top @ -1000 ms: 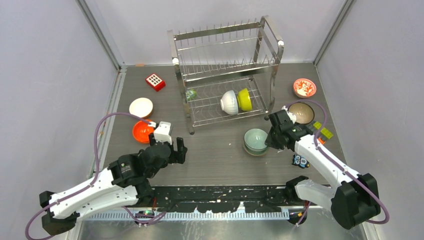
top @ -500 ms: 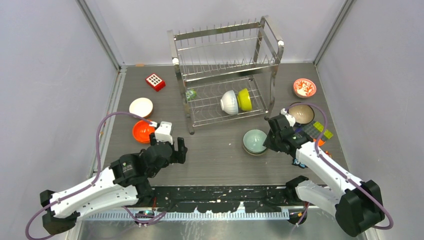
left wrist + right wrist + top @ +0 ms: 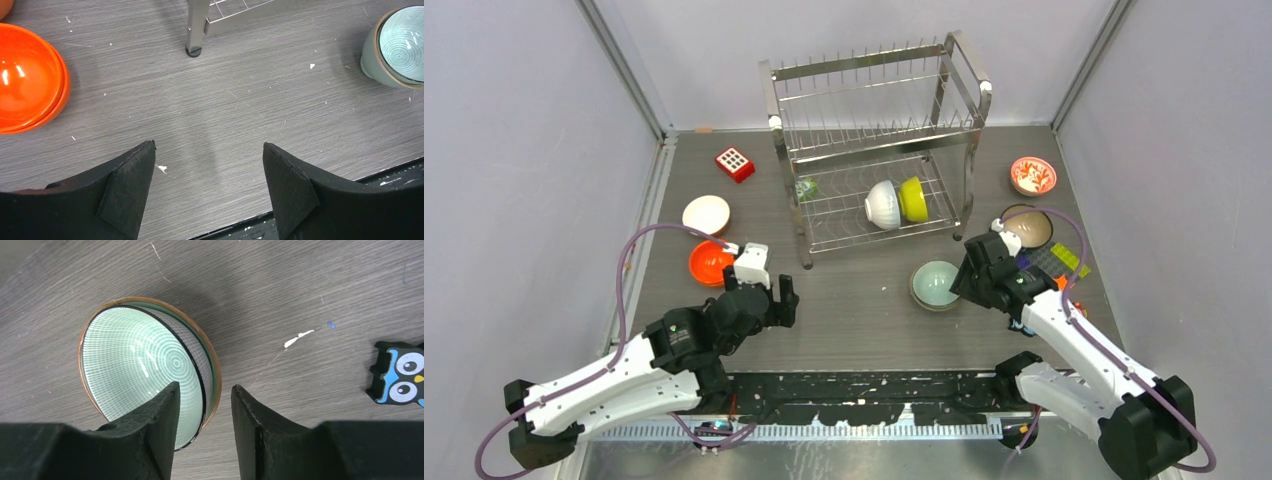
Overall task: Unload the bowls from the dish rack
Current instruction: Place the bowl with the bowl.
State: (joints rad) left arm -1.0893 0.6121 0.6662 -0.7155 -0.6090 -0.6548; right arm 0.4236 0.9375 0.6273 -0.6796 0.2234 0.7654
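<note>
The tall two-tier steel wire dish rack [image 3: 874, 140] stands at the middle of the desk's [image 3: 854, 300] far edge. On its lower tier a white round bowl [image 3: 882, 204] and a lime-yellow round bowl [image 3: 913, 198] lie on their sides, touching each other.

Just in front of the rack's near right leg, a pale teal bowl with a copper-brown rim [image 3: 210, 362] sits upright on the desk. A second pale teal bowl with a dark rim [image 3: 145, 360] is nested askew inside it.

The right pincer [image 3: 203, 390] straddles their rims, one finger above the inside and the other outside the wall. It is parted to a middling gap with space on both sides, and it clamps nothing.

Toward the right edge are a dark-rimmed tan round bowl [image 3: 1027, 226], a red-and-white patterned bowl [image 3: 1033, 175], flat coloured toy bricks [image 3: 1064, 262] and a small owl-faced piece [image 3: 400, 380].

The left pincer [image 3: 207, 145] hangs wide open above bare desk, left of centre toward the near edge, and holds nothing. Near it, toward the left edge, sits a glossy orange round bowl [image 3: 27, 80]. Beyond that bowl are a white shallow bowl [image 3: 706, 214] and, just left of the rack, a red square block with white dots [image 3: 735, 163].
</note>
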